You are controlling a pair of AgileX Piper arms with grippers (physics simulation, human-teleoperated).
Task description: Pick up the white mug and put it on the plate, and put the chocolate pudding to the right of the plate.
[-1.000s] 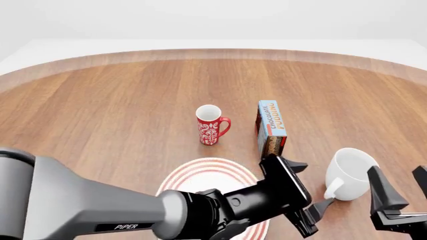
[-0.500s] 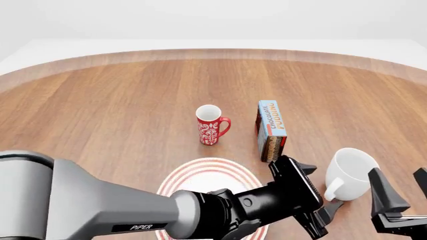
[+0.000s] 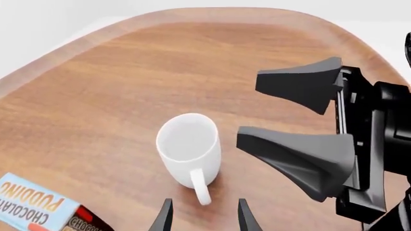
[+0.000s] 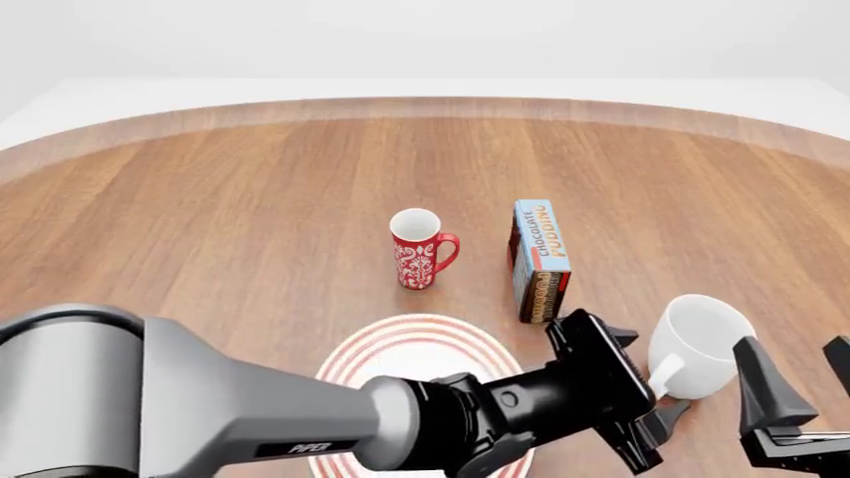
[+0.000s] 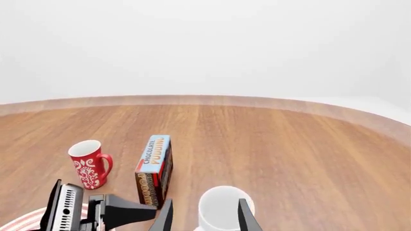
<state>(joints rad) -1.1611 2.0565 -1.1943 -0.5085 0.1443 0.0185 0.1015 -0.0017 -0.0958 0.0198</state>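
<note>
While the left arm reaches across the plate [image 4: 398,344] in the front view, the left gripper [image 4: 651,403] has advanced from a point short of the white mug [image 4: 700,344] to the mug's handle [image 4: 656,373], which now lies between its spread fingers. The mug stands upright near the bench's [image 4: 199,219] near right edge, off the plate. The chocolate pudding [image 4: 540,259] stands on edge mid-bench, beyond the plate, beside the red mug [image 4: 420,249].

In the left wrist view, the left gripper [image 3: 201,216] is wide open, its fingertips flanking the handle [image 3: 201,186] of the white mug [image 3: 188,147] without closing on it. The right gripper [image 3: 301,120] waits wide open just beside the mug.

In the right wrist view, the right gripper [image 5: 202,214] is open, empty, with the white mug [image 5: 222,209] directly ahead. The chocolate pudding [image 5: 154,168] and red mug [image 5: 88,163] are undisturbed.

Assessment: the approach appears complete; a handle grasp is the likely next step. Neither placement is done.
</note>
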